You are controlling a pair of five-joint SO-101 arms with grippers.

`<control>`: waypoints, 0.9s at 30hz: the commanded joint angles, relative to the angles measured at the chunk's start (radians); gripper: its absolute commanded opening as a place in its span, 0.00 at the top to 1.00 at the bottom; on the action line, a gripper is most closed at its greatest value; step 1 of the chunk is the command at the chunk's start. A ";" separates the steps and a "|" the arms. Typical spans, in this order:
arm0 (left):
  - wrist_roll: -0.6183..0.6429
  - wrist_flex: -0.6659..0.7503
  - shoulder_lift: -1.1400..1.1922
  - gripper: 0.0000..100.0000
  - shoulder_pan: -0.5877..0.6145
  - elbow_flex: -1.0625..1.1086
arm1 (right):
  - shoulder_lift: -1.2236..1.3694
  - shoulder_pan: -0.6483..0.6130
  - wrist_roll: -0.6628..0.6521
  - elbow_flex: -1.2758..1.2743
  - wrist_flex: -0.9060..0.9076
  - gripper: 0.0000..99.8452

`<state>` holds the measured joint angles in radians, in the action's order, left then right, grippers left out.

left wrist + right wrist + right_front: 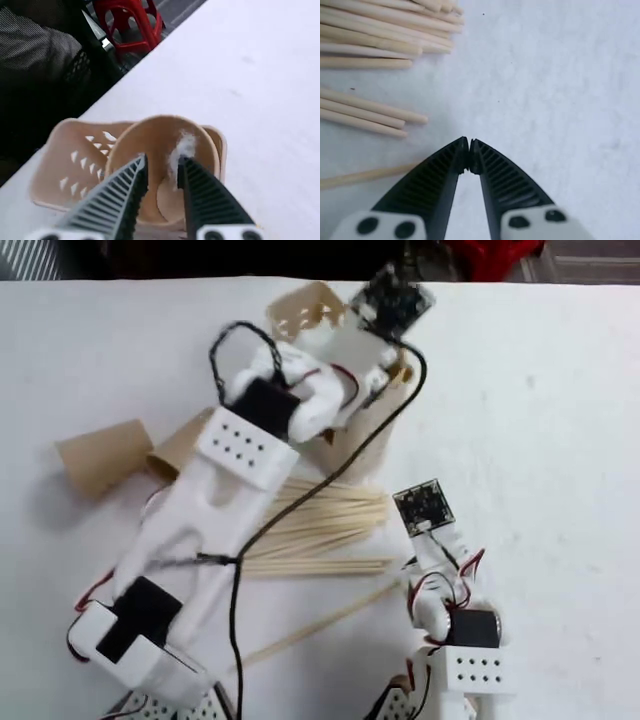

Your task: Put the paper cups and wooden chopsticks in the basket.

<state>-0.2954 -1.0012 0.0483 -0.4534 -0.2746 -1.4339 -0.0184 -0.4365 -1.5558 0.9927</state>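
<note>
A beige slotted basket (300, 310) (65, 160) sits at the far middle of the white table. A paper cup (165, 145) stands in it, mouth up. My left gripper (162, 167) hovers over the cup's mouth, its fingers a narrow gap apart with nothing pinched. Two paper cups (100, 455) (178, 448) lie on their sides at the left. One of them lies partly under the left arm. A pile of wooden chopsticks (320, 530) (380, 35) is mid-table. My right gripper (469, 150) is shut and empty, just right of the pile.
One loose chopstick (320, 625) (365, 176) lies slanted near the front, close to the right gripper. The left arm (230, 480) and its black cable (235, 590) stretch across the cups and the pile. A red stool (130, 20) stands beyond the table's far edge.
</note>
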 commanded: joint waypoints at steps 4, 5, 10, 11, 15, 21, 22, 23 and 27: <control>-0.003 -0.305 -0.025 0.88 0.111 -0.473 | -0.013 0.005 -0.009 0.006 -0.021 0.98; -0.003 -0.347 -0.022 0.88 0.150 -0.508 | -0.013 0.005 -0.009 0.006 -0.021 0.98; -0.002 -0.526 -0.027 0.88 0.377 -0.546 | -0.013 0.005 -0.009 0.006 -0.021 0.98; -0.002 -0.578 -0.027 0.88 0.424 -0.548 | -0.013 0.005 -0.009 0.006 -0.021 0.98; -0.002 -0.779 -0.024 0.88 0.584 -0.537 | -0.013 0.005 -0.009 0.006 -0.021 0.98; -0.012 -0.784 -0.027 0.88 0.717 -0.278 | -0.013 0.005 -0.009 0.006 -0.021 0.98; -0.012 -0.784 -0.028 0.88 0.723 -0.216 | -0.013 0.005 -0.009 0.006 -0.021 0.98; -0.012 -0.783 -0.028 0.88 0.727 -0.158 | -0.013 0.005 -0.009 0.006 -0.021 0.98; -0.012 -0.686 -0.028 0.88 0.731 0.074 | -0.013 0.005 -0.009 0.006 -0.021 0.98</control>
<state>-0.2954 -1.7760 0.0468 0.2601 -0.3913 -1.4339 -0.0153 -0.4365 -1.5558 0.9927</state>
